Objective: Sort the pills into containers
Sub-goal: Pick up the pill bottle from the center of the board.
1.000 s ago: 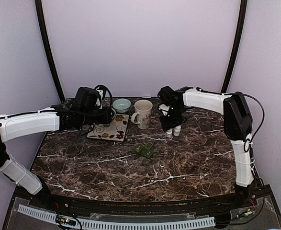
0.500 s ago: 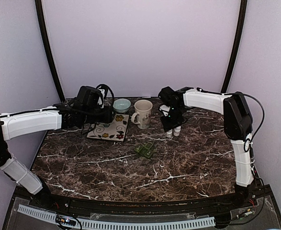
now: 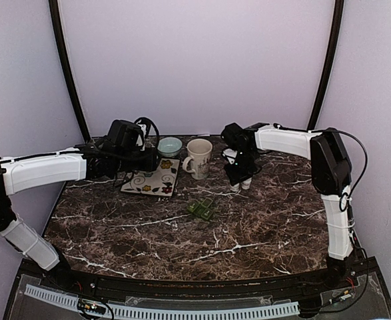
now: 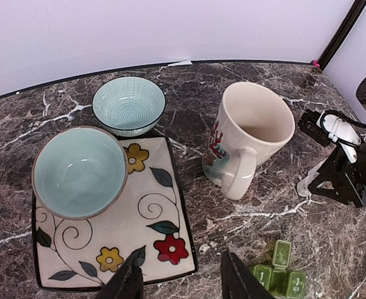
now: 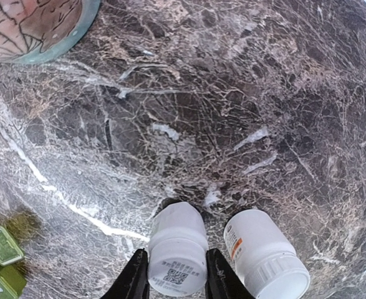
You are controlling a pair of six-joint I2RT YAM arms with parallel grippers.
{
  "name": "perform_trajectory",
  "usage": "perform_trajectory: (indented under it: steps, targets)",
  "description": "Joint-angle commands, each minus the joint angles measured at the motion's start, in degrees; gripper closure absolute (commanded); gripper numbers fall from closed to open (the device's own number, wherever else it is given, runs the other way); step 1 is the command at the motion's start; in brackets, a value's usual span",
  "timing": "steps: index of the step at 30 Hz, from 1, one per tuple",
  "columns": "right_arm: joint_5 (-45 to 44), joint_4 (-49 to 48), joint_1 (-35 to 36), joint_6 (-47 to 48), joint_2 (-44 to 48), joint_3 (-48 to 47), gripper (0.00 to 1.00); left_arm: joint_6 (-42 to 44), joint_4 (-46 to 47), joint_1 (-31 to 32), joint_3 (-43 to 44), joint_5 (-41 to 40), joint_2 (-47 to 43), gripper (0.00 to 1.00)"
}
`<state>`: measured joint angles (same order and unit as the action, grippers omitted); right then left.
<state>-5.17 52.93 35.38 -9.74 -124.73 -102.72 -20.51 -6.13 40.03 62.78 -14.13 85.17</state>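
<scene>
Two white pill bottles stand side by side on the marble table. My right gripper (image 5: 178, 277) points down over the left bottle (image 5: 178, 249), its fingers pressed against both sides of the cap. The second bottle (image 5: 264, 255) stands just right of it, untouched. In the top view the right gripper (image 3: 237, 177) is beside the mug (image 3: 198, 158). A green pill organizer (image 3: 202, 209) lies mid-table, lids partly open. My left gripper (image 4: 181, 283) hangs open and empty above the near right corner of the flowered plate (image 4: 151, 218). No loose pills show.
A light blue bowl (image 4: 78, 171) sits on the flowered plate. A small ribbed bowl (image 4: 128, 104) stands behind it near the back edge. The cream mug (image 4: 251, 140) stands between plate and bottles. Purple walls close in behind and at the sides.
The right gripper's jaws have narrowed onto the left bottle and the arm has dipped slightly. The left arm has edged a little to the right.
</scene>
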Motion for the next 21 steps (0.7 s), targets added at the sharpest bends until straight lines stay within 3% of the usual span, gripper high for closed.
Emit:
perform_trajectory:
  steps: [1, 21]
  targets:
    - [0.07, -0.04, -0.50, -0.06, 1.50, 0.28, 0.71, 0.05, -0.79, 0.22, 0.94, 0.24, -0.87, 0.54]
    - [-0.01, -0.11, -0.48, -0.37, 2.03, 0.32, 0.69, -0.86, -0.99, 0.25, 0.24, 0.42, -1.69, 0.55]
